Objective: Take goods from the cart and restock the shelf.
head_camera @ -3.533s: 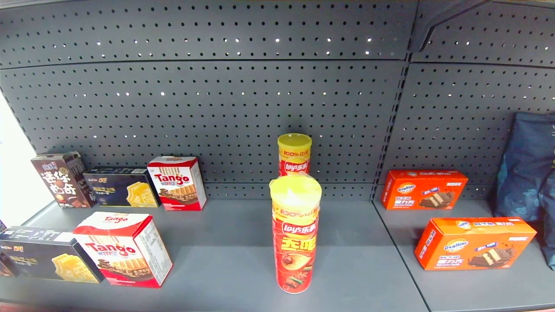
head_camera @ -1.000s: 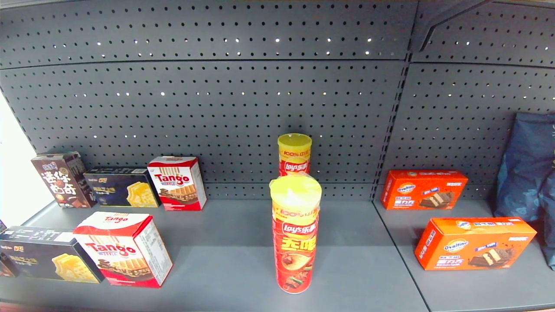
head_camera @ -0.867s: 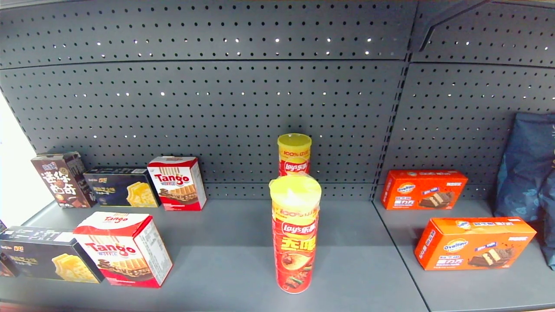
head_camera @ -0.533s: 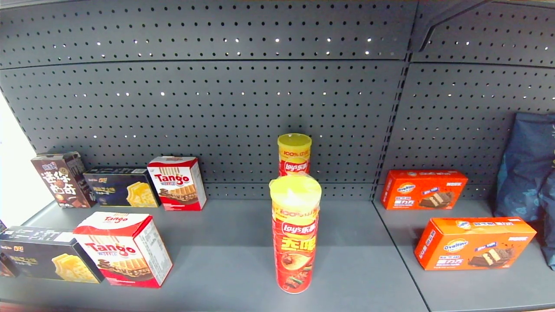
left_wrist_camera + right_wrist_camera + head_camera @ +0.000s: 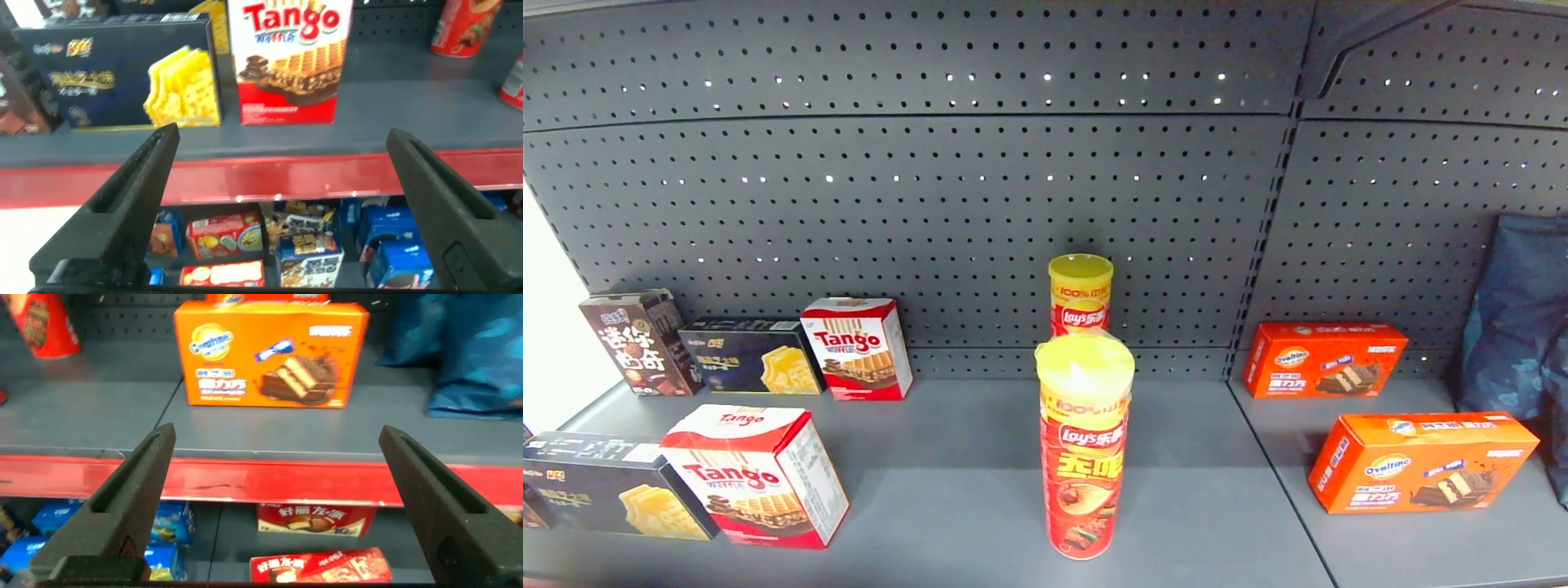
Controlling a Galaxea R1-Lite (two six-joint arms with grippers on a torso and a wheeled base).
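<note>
Nearest, the left gripper [image 5: 283, 139] and the right gripper [image 5: 276, 434] are seen just before the front lip of the shelf [image 5: 947, 490], the fingers of each spread wide apart with nothing between them. Farther in, the front chips can [image 5: 1085, 457], the wafer box [image 5: 756, 474] and the rear chips can [image 5: 1081, 294] by the pegboard [image 5: 931, 204] are all displaced slightly and alike since half a second ago, so a small camera shift is indicated, not a move of goods. No item is judged to be in transit, and a pick from the cart is taken as the step ahead.

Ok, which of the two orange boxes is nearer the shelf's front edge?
The right-hand orange box; the left-hand orange box sits back by the wall.
</note>
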